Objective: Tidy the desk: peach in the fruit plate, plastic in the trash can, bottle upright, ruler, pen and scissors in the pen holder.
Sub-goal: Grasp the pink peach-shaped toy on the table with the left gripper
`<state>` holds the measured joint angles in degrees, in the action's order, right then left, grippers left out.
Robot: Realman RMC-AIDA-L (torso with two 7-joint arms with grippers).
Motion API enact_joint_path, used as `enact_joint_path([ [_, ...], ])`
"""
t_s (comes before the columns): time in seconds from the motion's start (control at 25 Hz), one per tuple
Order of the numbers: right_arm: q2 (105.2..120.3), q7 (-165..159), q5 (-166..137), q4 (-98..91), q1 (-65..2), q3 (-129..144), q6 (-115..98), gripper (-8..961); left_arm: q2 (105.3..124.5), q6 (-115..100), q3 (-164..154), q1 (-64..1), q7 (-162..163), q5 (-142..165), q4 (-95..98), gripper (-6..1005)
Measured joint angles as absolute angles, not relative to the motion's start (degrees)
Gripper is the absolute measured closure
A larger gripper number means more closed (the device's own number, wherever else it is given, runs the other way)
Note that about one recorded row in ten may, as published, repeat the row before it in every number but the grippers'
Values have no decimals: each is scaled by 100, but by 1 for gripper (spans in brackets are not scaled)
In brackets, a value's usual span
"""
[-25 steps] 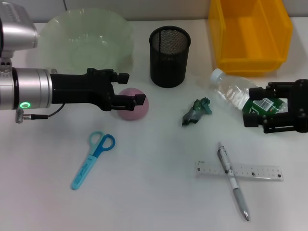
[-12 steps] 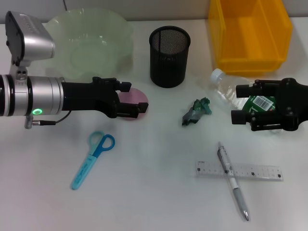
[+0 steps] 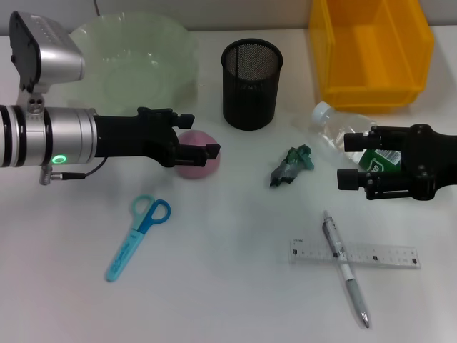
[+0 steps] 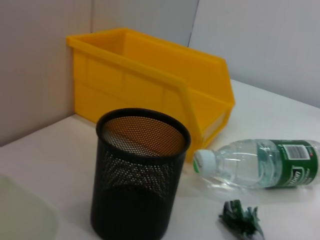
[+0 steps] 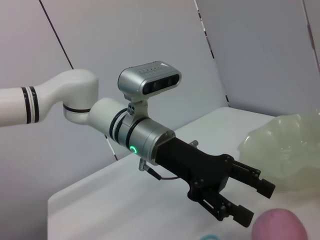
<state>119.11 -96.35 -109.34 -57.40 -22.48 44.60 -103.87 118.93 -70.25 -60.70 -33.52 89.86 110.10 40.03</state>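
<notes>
**Both claws open over peach and bottle**

On the white bench (image 3: pixel 228 286), the left claw (image 3: pixel 200 136) hangs with its fingers spread over the round pink peach (image 3: pixel 198 163), just in front of the pale green glass fruit plate (image 3: pixel 128 64). The black mesh pen holder (image 3: pixel 251 83) stands mid-bench. To the right, the right claw (image 3: pixel 351 160) hangs open at the clear plastic bottle (image 3: pixel 341 133), which lies on its side.

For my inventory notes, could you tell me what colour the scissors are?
Light blue scissors, clearest in the head view.
</notes>
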Motion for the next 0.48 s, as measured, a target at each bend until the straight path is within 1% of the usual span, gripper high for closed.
enact_joint_path([
  [0.48,11900,-9469,-10934,-5527,-2275,4481,-10252,153,11889,-6355,-6966,-3324,8869,10605,3929,196],
])
